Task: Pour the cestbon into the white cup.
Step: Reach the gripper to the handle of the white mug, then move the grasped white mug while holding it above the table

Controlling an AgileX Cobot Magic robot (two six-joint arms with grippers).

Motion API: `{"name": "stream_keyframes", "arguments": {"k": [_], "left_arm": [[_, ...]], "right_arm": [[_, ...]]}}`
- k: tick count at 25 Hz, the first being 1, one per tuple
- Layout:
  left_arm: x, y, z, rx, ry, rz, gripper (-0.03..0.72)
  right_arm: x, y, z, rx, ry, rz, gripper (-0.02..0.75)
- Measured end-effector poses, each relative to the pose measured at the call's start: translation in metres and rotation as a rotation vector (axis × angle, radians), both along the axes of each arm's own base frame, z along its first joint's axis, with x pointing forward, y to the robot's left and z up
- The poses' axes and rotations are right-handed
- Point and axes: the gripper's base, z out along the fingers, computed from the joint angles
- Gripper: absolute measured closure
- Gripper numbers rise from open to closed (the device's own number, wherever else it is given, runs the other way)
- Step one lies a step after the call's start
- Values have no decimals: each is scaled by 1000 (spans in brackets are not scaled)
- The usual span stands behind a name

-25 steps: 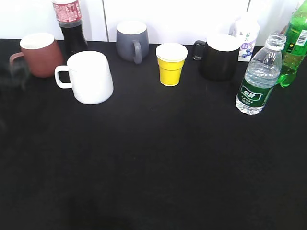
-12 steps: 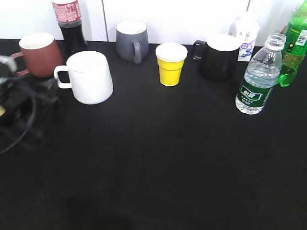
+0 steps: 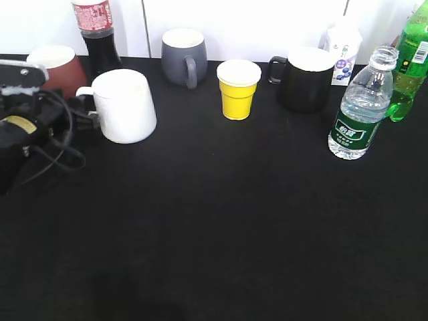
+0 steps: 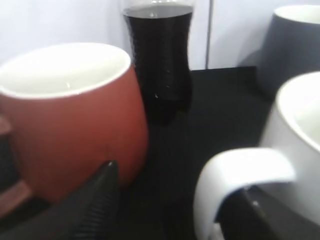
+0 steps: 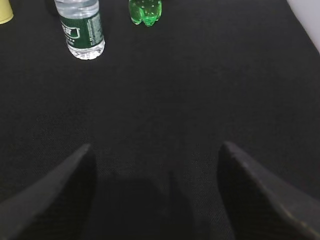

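Note:
The white cup (image 3: 126, 107) stands upright at the back left of the black table, handle to the left. My left gripper (image 3: 87, 115) is open at that handle. In the left wrist view the handle (image 4: 235, 175) lies between the two fingers of the left gripper (image 4: 180, 195), with the right finger behind the loop. The cestbon (image 3: 361, 107) stands upright and uncapped at the right, and also shows in the right wrist view (image 5: 80, 27). My right gripper (image 5: 156, 150) is open and empty over bare tablecloth, well short of the bottle; it is out of the exterior view.
A red-brown mug (image 3: 57, 67) stands close behind the left gripper, with a cola bottle (image 3: 99, 37) beside it. A grey mug (image 3: 184, 57), yellow cup (image 3: 239, 89), black mug (image 3: 306, 79), white carton (image 3: 343, 50) and green soda bottle (image 3: 409, 63) line the back.
My left arm has come in from the left edge and moved right, up to the white cup's handle. The cups and bottles have not moved.

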Motion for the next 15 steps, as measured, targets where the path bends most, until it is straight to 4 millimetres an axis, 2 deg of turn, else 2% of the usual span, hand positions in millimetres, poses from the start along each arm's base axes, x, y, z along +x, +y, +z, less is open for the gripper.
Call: {"name": "stream_keyframes", "arguments": {"k": [5, 7, 8, 10, 12, 13, 15], "left_arm": [[29, -13, -12, 48, -40, -120, 459], [34, -15, -14, 43, -53, -127, 591], [35, -15, -13, 28, -53, -123, 626], [33, -15, -13, -3, -43, -117, 627], [19, -14, -9, -34, -42, -131, 629], [7, -15, -3, -32, -74, -172, 630], [-13, -21, 24, -35, -173, -292, 631]], "right_arm": [[0, 0, 0, -1, 0, 0, 166], [0, 0, 0, -1, 0, 0, 166], [0, 0, 0, -1, 0, 0, 166], [0, 0, 0, -1, 0, 0, 166], [0, 0, 0, -1, 0, 0, 166], [0, 0, 0, -1, 0, 0, 166], [0, 0, 0, -1, 0, 0, 166]]}}
